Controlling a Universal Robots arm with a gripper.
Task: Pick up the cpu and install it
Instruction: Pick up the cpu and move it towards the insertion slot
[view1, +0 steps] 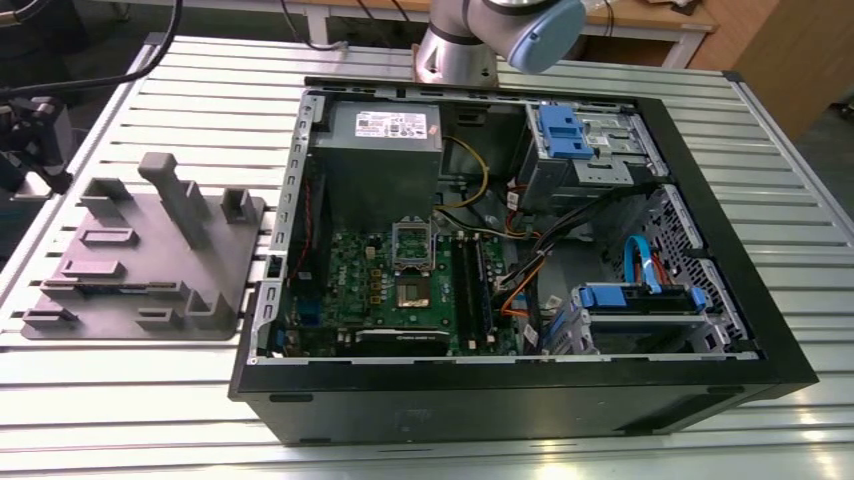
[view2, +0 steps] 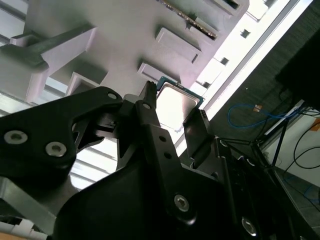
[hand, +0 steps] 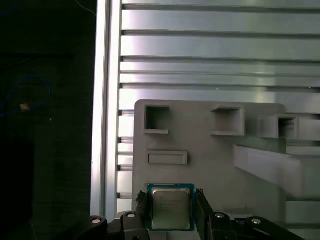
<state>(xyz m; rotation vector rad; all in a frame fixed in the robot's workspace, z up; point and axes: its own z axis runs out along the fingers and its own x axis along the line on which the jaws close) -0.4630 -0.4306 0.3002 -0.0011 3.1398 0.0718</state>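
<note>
The cpu (hand: 171, 207) sits right between the two black fingers (hand: 141, 212) of the pincer (hand: 171, 197). One finger is against each of two opposite edges, so the pincer is pinching the chip, whose silver top faces the camera. In the second wrist view the cpu (view2: 176, 105) shows in the same place, caught between the tips of the pincer (view2: 174, 105) and hanging over the grey holder tray (view2: 115, 30). It looks large against the tray's pockets, which suggests it is held up off the tray rather than lying in it.

In the exterior view, part of the arm (view1: 481, 40) shows at the far edge of the slatted metal table (view1: 160, 90), behind the open computer case (view1: 521, 400).

The holder tray (view1: 134, 250) lies on the table towards the exterior view's left, just beside the case, with an upright post (view1: 174, 195) rising from it. Inside the case lies the green board (view1: 354, 290) with its metal-framed socket (view1: 414, 265) near the middle. Just beyond the socket is the grey power supply box (view1: 380, 135), and beside it run long black slots (view1: 470, 275). Orange and yellow cables (view1: 514, 285) run close by the socket on the exterior view's right. Farther that way sit blue drive brackets (view1: 561, 130).
</note>
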